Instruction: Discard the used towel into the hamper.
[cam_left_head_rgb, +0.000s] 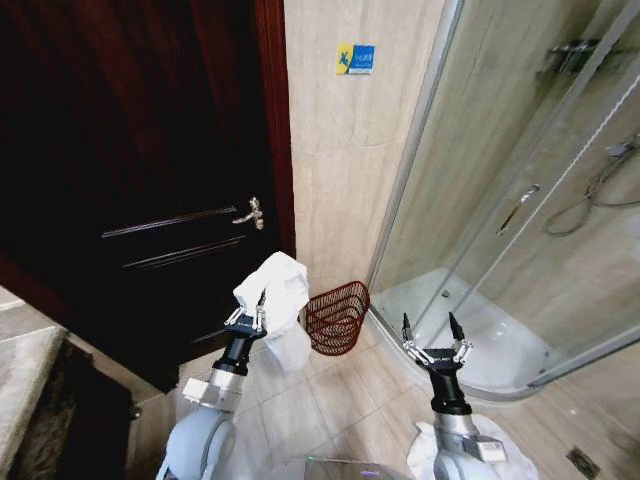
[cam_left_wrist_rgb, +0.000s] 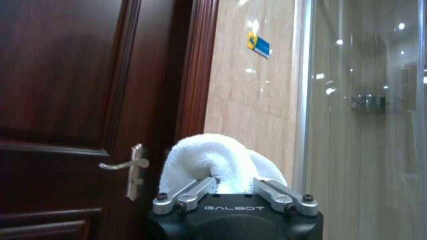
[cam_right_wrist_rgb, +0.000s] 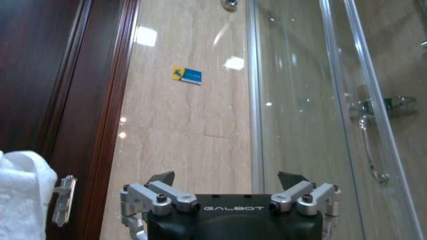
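A white towel (cam_left_head_rgb: 278, 305) hangs from my left gripper (cam_left_head_rgb: 251, 313), which is shut on it and held up in front of the dark door. In the left wrist view the towel (cam_left_wrist_rgb: 212, 161) bulges out between the fingers (cam_left_wrist_rgb: 189, 192). The hamper (cam_left_head_rgb: 337, 316), a dark red wire basket, stands on the floor against the beige wall, just right of the towel and lower. My right gripper (cam_left_head_rgb: 432, 331) is raised to the right of the hamper, open and holding nothing; its spread fingers (cam_right_wrist_rgb: 160, 179) show in the right wrist view, with the towel (cam_right_wrist_rgb: 23, 192) off to one side.
A dark wooden door (cam_left_head_rgb: 130, 150) with a metal handle (cam_left_head_rgb: 250, 213) stands to the left. A curved glass shower enclosure (cam_left_head_rgb: 500, 200) with a white tray (cam_left_head_rgb: 480, 345) is on the right. A tiled wall (cam_left_head_rgb: 345, 150) lies between them. The floor is tiled.
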